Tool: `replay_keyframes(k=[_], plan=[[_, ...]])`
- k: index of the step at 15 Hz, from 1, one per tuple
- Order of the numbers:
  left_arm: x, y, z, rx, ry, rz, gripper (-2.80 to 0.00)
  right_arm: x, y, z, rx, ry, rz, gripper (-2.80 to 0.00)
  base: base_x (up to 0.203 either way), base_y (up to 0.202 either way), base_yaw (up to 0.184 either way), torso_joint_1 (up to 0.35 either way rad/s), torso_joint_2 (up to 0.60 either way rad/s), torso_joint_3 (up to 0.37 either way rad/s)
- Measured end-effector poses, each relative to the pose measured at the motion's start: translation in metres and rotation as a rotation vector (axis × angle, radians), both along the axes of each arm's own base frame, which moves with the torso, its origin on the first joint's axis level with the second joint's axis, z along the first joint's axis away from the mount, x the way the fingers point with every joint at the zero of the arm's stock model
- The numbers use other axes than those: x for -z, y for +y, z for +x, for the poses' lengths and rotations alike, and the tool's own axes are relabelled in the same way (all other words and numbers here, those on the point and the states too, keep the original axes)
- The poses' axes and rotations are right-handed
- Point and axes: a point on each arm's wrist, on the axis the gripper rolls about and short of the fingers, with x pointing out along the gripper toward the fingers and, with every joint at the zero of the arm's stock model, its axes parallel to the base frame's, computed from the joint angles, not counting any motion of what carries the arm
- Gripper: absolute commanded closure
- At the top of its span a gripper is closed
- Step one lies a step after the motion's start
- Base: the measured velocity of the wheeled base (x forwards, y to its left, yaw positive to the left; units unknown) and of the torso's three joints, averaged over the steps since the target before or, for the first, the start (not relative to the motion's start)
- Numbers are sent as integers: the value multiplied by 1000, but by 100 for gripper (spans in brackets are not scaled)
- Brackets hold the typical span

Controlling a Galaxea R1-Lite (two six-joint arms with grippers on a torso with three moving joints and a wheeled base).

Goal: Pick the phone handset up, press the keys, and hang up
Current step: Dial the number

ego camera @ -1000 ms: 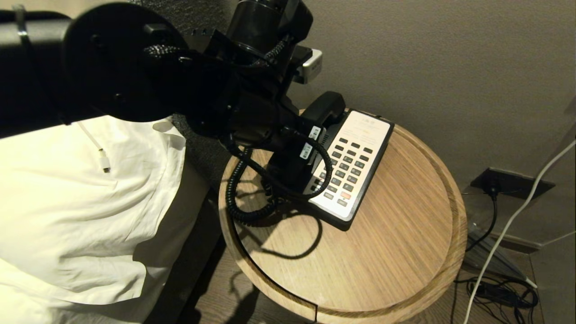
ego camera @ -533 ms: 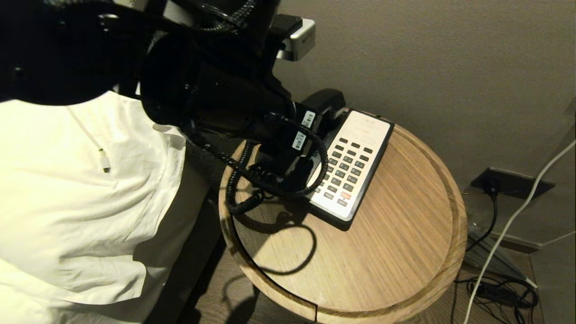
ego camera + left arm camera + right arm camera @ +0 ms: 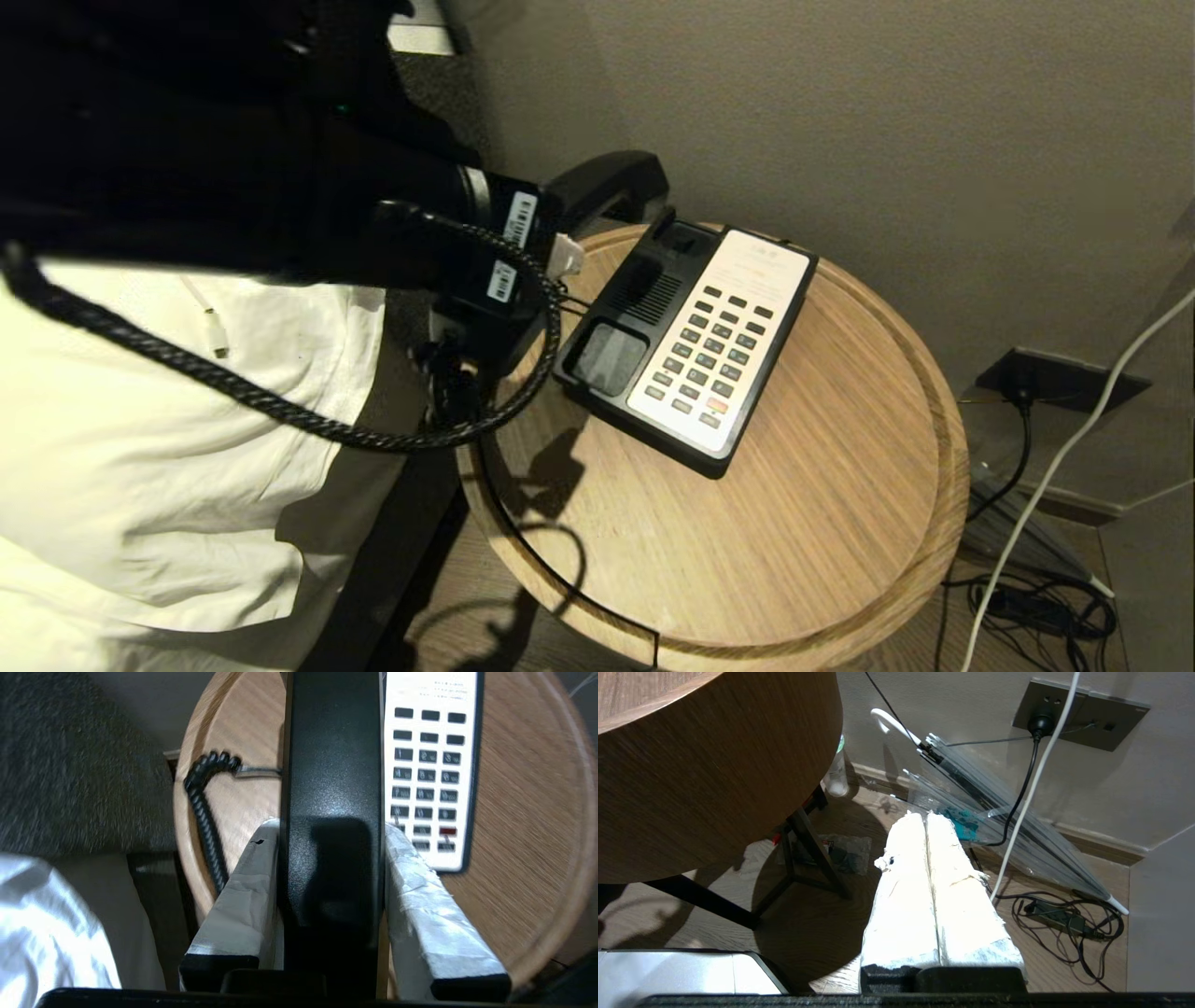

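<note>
Glossy black plastic fills the middle of the left wrist view: the long curved phone handset (image 3: 331, 812) sits clamped between the left gripper (image 3: 331, 891), whose tape-wrapped white fingers (image 3: 243, 896) press against its two long sides. In the head view the handset (image 3: 607, 187) hangs in the air above the far left rim of the round light-wood side table (image 3: 794, 523), clear of the black phone base (image 3: 644, 308), whose two cradle recesses lie bare. Its black coiled cord (image 3: 205, 807) trails down past the table's left edge. The rows of small dark grey keys (image 3: 714, 350) with one red-orange button stand untouched on the cream-white faceplate, just to the right of the bare cradle. A white pillow (image 3: 159, 448) lies left of the table. The right gripper (image 3: 929, 826) hangs low beside the table, over the wooden floor, its padded fingers pressed together with nothing between them, near a folded transparent umbrella (image 3: 994, 821) and a wall socket (image 3: 1078, 714).
</note>
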Motion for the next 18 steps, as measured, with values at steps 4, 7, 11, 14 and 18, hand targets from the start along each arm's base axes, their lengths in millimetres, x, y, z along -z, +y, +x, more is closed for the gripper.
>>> replay_keyframes(k=[4,7,11,14,18], plan=[[-11,40,-34,-15,59,-187,0,0,0,0,0,0,0,0,0,0,0,0,0,0],[-21,66,-58,6,136,-380,0,0,0,0,0,0,0,0,0,0,0,0,0,0],[-20,97,-85,35,192,-506,0,0,0,0,0,0,0,0,0,0,0,0,0,0],[-24,114,-100,72,213,-602,0,0,0,0,0,0,1,0,0,0,0,0,0,0],[-38,123,-108,102,191,-714,0,0,0,0,0,0,0,0,0,0,0,0,0,0]])
